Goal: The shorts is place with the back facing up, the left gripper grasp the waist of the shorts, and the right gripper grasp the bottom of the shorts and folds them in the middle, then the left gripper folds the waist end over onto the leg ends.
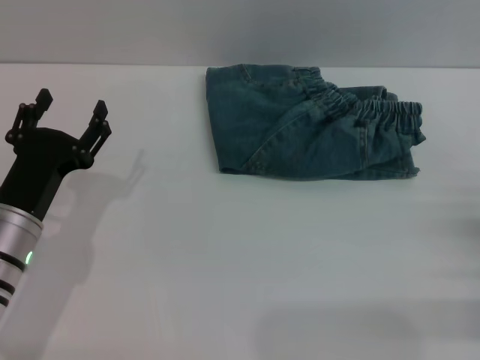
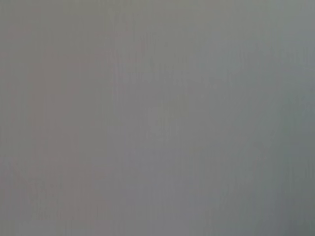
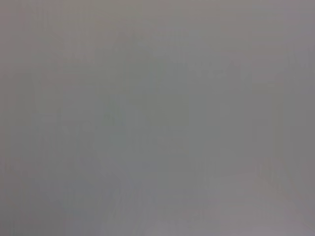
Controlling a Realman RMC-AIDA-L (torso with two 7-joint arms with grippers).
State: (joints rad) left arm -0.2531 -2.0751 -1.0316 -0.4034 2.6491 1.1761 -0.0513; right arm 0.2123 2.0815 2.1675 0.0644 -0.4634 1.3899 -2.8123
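Head view: blue shorts (image 1: 311, 124) folded in a small bundle at the far side of the white table (image 1: 240, 262), ruffled waist (image 1: 375, 112) on top toward the right, left gripper (image 1: 69, 121) well apart at the left, fingers spread, holding nothing, left wrist view: only plain grey, right wrist view: only plain grey

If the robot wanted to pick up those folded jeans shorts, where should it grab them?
Probably the ruffled waist, coming from above on the robot's right. On the shorts it lies on top as a bunched, raised band, easier to pinch than the flat folded edge on the left. The left tool is open, far off to the left.
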